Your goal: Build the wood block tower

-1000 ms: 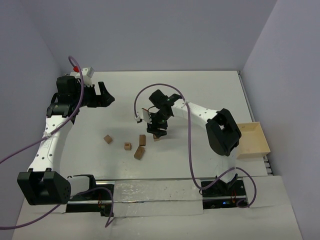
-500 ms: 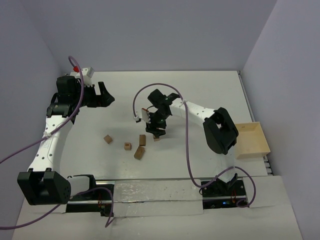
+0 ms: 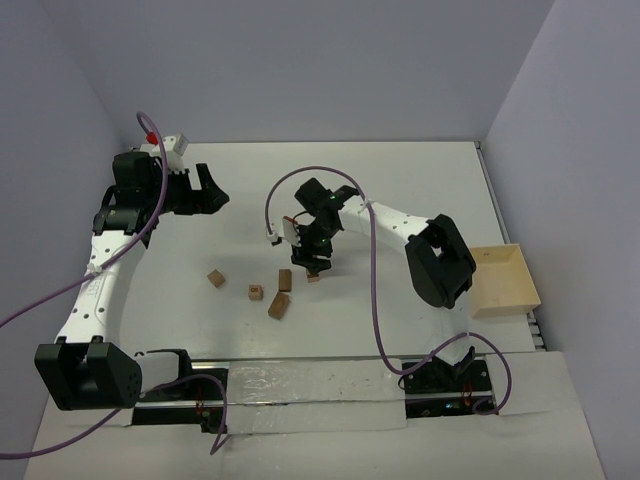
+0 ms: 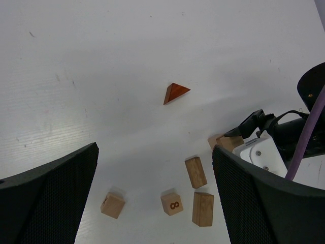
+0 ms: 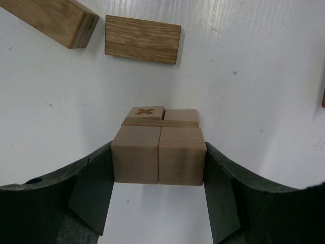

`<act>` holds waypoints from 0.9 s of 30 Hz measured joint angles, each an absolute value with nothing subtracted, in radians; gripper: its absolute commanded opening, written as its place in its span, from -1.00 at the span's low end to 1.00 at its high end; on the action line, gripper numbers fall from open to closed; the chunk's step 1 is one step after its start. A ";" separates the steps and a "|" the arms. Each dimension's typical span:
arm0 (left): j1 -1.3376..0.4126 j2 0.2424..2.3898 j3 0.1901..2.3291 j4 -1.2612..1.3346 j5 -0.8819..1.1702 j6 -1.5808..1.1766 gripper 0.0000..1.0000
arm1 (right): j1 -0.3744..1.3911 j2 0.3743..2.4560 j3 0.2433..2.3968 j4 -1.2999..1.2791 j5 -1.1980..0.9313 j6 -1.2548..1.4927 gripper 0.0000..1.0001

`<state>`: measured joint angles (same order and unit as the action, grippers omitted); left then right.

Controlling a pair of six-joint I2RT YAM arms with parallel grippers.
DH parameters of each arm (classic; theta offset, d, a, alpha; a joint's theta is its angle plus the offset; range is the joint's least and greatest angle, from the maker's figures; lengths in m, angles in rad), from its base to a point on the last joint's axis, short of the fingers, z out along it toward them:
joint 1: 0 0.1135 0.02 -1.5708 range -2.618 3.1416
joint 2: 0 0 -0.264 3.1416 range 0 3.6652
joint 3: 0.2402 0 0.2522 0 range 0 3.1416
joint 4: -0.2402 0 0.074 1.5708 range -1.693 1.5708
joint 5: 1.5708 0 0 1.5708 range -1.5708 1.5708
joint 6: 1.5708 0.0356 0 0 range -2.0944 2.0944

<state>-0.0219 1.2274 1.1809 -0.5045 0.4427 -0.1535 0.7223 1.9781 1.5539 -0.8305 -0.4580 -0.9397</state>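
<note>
Barely any change over the last second: right elbow drawn in slightly, right fingers still clamped on top cube pair of wood block tower, mid-worktop. Left fingers spread wide, idle at 10 o'clock. Loose blocks at tower's 8 o'clock. Release probably next.

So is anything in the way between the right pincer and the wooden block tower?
No, nothing visible. The right pincer grips the two pale wooden cubes sitting on top of the small tan wood block tower.
</note>
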 measured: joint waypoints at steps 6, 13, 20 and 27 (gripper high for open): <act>-0.019 1.228 1.181 -0.505 0.443 -0.154 0.99 | 0.722 1.978 1.554 -0.831 -0.458 -0.941 0.14; -0.018 1.228 1.181 -0.505 0.443 -0.154 0.98 | 0.722 1.978 1.554 -0.830 -0.458 -0.940 0.84; -0.018 1.228 1.181 -0.505 0.443 -0.154 0.98 | 0.723 1.978 1.554 -0.831 -0.462 -0.935 0.97; -0.018 1.228 1.181 -0.505 0.443 -0.152 0.99 | 0.728 1.967 1.560 -0.847 -0.470 -0.913 0.99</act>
